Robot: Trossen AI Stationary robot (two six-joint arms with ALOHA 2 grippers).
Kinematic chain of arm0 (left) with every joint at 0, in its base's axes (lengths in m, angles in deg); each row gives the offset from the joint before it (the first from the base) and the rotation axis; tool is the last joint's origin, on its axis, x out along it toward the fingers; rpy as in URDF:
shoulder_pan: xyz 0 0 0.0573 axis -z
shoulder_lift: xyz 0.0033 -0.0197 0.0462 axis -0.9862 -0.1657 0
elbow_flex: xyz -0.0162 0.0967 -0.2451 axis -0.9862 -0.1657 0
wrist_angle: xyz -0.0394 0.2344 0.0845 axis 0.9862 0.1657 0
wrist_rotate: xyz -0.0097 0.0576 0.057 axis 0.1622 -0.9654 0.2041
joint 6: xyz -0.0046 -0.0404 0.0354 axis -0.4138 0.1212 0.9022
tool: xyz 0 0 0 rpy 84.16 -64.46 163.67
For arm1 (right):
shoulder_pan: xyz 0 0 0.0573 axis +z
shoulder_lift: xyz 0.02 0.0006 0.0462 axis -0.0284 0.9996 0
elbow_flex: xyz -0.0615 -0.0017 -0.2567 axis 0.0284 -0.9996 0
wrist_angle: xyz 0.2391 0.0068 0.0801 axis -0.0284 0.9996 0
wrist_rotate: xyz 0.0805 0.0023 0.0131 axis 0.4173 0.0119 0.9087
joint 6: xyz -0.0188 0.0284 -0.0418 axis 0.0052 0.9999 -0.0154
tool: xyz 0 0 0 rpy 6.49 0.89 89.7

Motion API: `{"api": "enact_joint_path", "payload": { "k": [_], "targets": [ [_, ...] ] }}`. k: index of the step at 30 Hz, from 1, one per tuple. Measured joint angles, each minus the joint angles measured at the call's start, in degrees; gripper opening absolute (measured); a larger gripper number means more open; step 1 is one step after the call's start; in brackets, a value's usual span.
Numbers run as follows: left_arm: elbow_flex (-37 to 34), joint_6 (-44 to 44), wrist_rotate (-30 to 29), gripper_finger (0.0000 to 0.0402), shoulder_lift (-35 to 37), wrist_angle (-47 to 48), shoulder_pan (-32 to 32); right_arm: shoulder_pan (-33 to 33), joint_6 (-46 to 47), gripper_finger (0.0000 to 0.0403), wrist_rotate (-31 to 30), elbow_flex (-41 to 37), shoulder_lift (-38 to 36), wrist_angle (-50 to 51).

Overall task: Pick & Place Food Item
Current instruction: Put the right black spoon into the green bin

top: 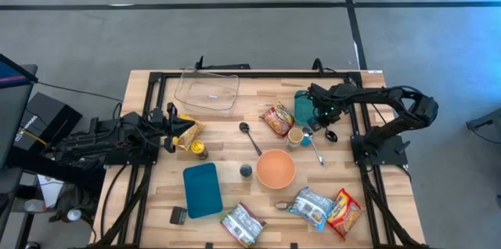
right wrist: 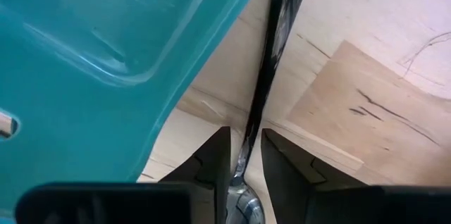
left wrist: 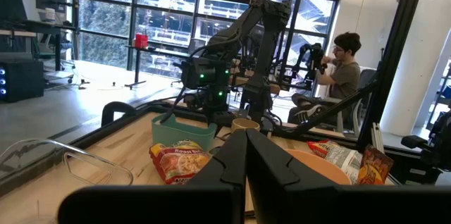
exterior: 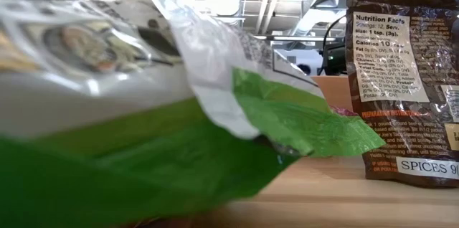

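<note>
Right gripper (right wrist: 245, 155) jaws are part open over a thin dark metal spoon handle (right wrist: 264, 76) beside the teal plastic container (right wrist: 106, 55), right of centre; closing them and lifting straight up looks best.

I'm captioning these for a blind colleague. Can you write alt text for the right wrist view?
The right gripper has its jaws part open over the thin dark handle of a spoon, just above a pale wooden table. A teal plastic container sits close beside the spoon.
</note>
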Motion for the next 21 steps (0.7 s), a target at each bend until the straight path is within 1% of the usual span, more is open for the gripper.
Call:
{"api": "enact_joint_path", "payload": {
  "k": [9, 17, 21],
  "targets": [
    [-0.02, 0.0, 0.01, 0.0001, -0.02, 0.0, 0.0, 0.06, 1.1, 0.0078, -0.07, 0.0, -0.01, -0.06],
    [0.0, 0.0, 0.01, 0.0001, 0.0, 0.0, 0.0, 1.66, 3.23, 0.0117, -0.15, 0.0, -0.01, 0.23],
    [0.0, 0.01, 0.01, 0.0001, 0.0, 0.0, 0.01, 1.88, 3.21, 0.0126, -0.15, 0.0, 0.08, -1.47]
  ]
}}
